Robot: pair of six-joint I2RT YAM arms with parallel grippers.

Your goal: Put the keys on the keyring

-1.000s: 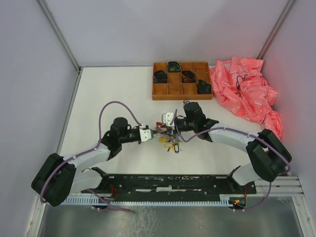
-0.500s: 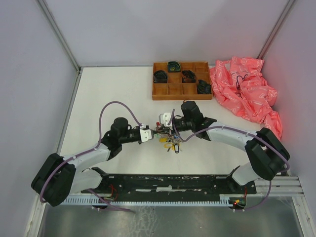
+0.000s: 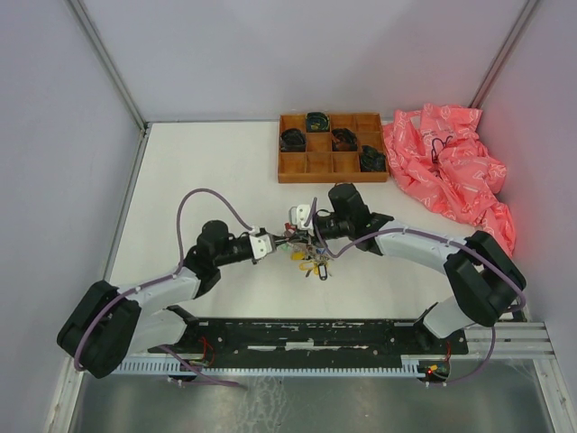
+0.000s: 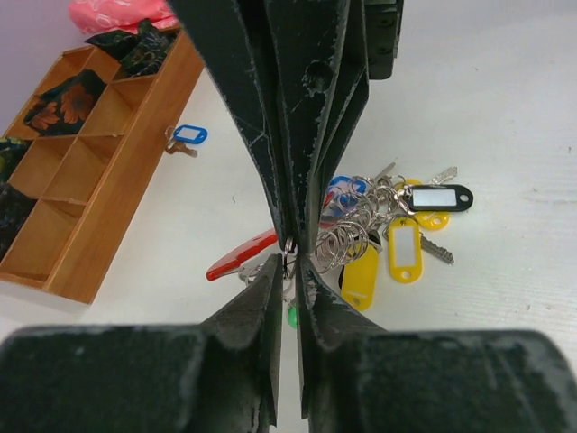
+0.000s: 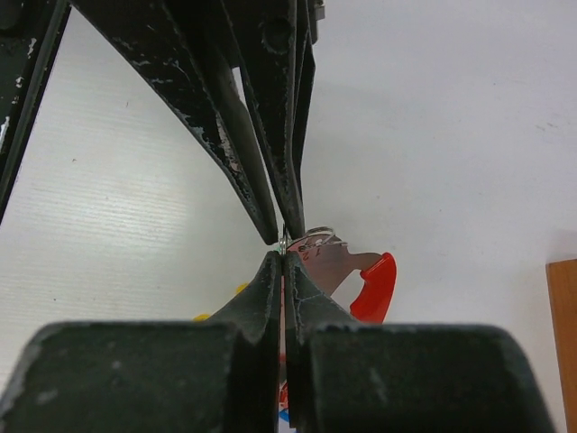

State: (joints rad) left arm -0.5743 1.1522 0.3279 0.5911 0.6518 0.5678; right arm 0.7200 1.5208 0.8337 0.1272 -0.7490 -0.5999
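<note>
The keyring [image 4: 290, 245] is a thin wire ring carrying a bunch of keys [image 4: 404, 251] with yellow, black and blue tags, plus a curved red strap [image 4: 239, 255]. The bunch hangs above the table mid-way between the arms [image 3: 304, 248]. My right gripper [image 5: 282, 257] is shut on the ring's wire, with the red strap [image 5: 374, 289] just behind it. My left gripper [image 4: 288, 268] meets it tip to tip from the other side, its jaws a narrow slit apart around the wire. One loose blue-tagged key [image 4: 187, 135] lies beside the tray.
A wooden compartment tray [image 3: 332, 178] with dark coiled items stands at the back. A crumpled pink bag [image 3: 451, 167] lies at the back right. Grey walls close in the table on three sides.
My right gripper has shifted slightly left onto the ring and shut on it. My left gripper's jaws have parted a little.
</note>
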